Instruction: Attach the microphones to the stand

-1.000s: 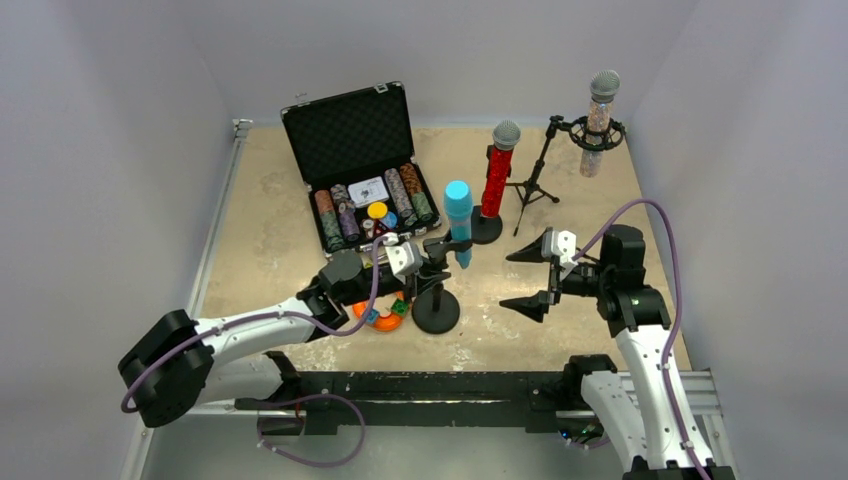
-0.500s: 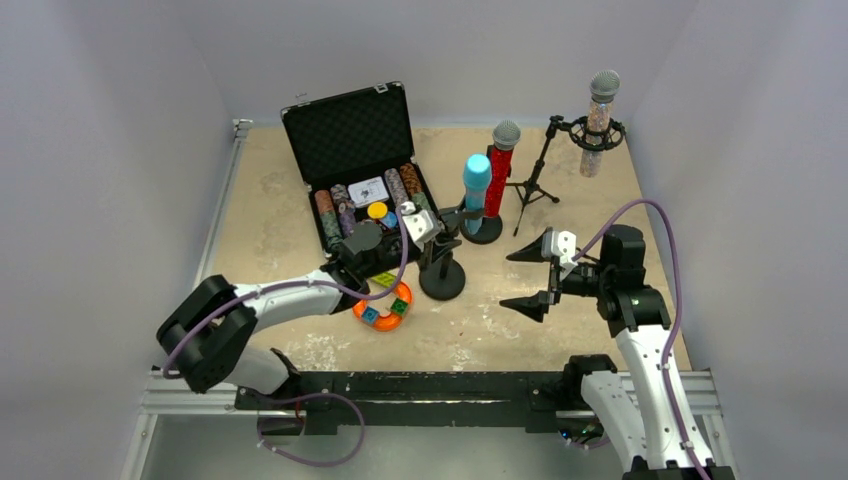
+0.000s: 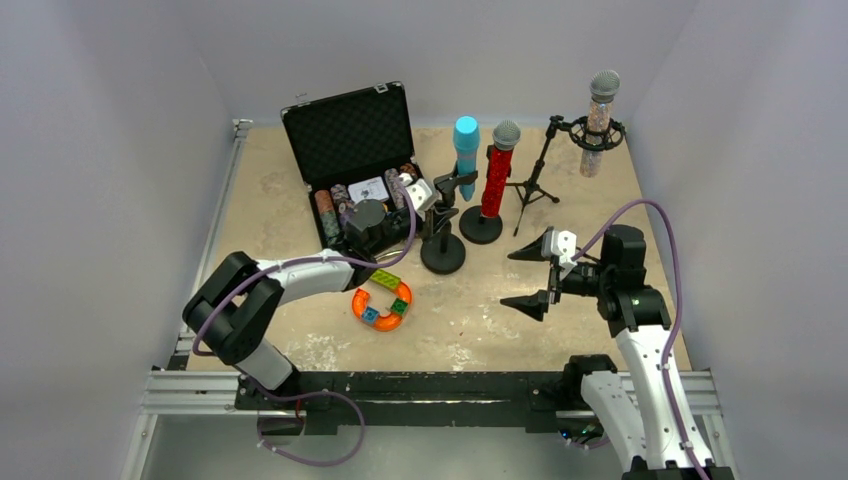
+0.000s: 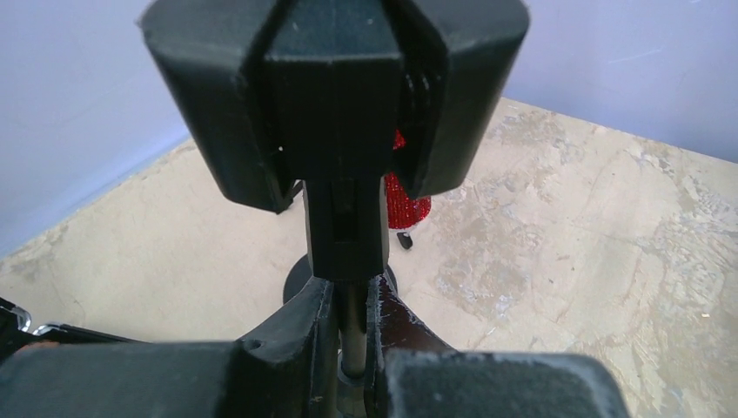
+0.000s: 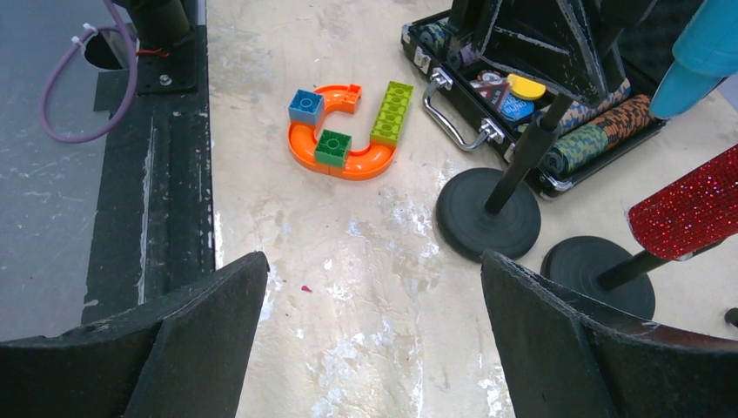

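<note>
The light-blue microphone (image 3: 466,146) stands upright in the clip of a black round-base stand (image 3: 442,258). My left gripper (image 3: 433,213) is shut on that stand's pole (image 4: 352,335), just under the clip (image 4: 335,96). The red glitter microphone (image 3: 497,176) stands in its own stand right beside it and shows behind the clip in the left wrist view (image 4: 405,197). The silver-pink microphone (image 3: 598,122) hangs in the tripod stand's mount (image 3: 534,186) at the back right. My right gripper (image 3: 527,272) is open and empty, in front of the stands; its view (image 5: 372,261) shows both bases.
An open black case (image 3: 352,140) of poker chips sits at the back left, close to my left arm. An orange ring with toy bricks (image 3: 382,300) lies in front of it. The case also shows in the right wrist view (image 5: 522,96), behind the toy ring (image 5: 344,131).
My left arm has carried the stand with the light-blue microphone from the table's front middle towards the back, setting it beside the red microphone's stand. The right arm has not moved.
</note>
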You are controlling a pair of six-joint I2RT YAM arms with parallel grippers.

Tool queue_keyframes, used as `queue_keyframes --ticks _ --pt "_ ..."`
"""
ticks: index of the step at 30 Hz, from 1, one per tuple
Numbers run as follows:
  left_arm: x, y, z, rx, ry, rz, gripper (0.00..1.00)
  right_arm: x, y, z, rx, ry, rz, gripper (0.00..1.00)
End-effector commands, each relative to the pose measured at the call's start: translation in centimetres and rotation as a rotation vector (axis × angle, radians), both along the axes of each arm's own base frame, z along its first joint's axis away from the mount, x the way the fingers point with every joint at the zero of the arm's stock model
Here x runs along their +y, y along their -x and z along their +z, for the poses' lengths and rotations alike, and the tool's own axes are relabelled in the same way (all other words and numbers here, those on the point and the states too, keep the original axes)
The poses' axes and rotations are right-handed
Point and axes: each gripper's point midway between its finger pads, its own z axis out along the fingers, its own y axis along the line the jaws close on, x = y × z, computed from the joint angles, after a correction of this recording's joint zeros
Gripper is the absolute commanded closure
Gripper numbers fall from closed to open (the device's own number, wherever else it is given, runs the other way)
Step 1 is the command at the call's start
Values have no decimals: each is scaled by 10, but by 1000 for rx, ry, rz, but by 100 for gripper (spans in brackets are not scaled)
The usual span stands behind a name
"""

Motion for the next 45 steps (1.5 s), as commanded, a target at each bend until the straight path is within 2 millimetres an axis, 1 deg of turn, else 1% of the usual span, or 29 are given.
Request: queue_keyframes --ticks 1,3,6,9,12,15,17,21,24,27,29,31,32,33,35,36,38,39,40,41,42,43,45 --pt "-1 -4 63 -135 161 2 88 -1 -1 1 -29 7 -7 4" --pt "1 -2 59 -125 163 8 83 -2 -2 1 -29 7 -9 4" --pt "5 -1 55 -115 159 22 72 -2 -2 1 -32 8 -12 4" --pt "10 2 55 -114 164 35 59 -3 -3 1 -31 8 -18 4" --pt "18 6 58 -108 174 54 43 -4 -3 1 -31 9 -22 4" --pt "28 16 54 -96 170 62 32 -5 -4 1 -34 9 -31 4" --pt "36 26 48 -83 161 64 26 -6 -5 0 -37 14 -39 4" --pt "59 52 29 -38 125 71 18 -10 -10 -2 -45 36 -76 4" --pt "81 73 16 24 86 97 11 -20 -20 0 -52 43 -149 4" --pt "115 80 12 169 54 234 3 -30 -29 5 -45 38 -230 3" --pt "138 93 24 274 25 299 1 -40 -38 11 -40 25 -313 2" --pt "162 106 31 351 -42 360 1 -57 -50 19 -30 11 -441 1" --pt "176 115 30 389 -81 393 1 -65 -55 21 -9 1 -514 1" --pt "188 117 36 397 -85 436 1 -74 -60 24 3 -6 -582 1" --pt "213 121 39 409 -101 523 0 -93 -70 28 36 -19 -716 1" --pt "226 120 38 411 -113 576 0 -101 -72 31 57 -25 -766 1" --pt "255 115 27 418 -162 704 0 -116 -76 37 124 -61 -886 1" --pt "269 113 20 431 -192 771 0 -131 -80 40 160 -84 -995 1" --pt "280 111 15 444 -211 826 0 -151 -83 43 172 -98 -1130 1" --pt "288 109 11 462 -215 864 0 -164 -84 47 193 -136 -1227 1" --pt "291 108 10 479 -202 880 0 -179 -83 51 199 -173 -1329 1" --pt "290 107 10 492 -181 874 0 -189 -82 55 197 -206 -1404 1" --pt "284 105 12 493 -160 847 0 -203 -78 59 200 -252 -1508 1"
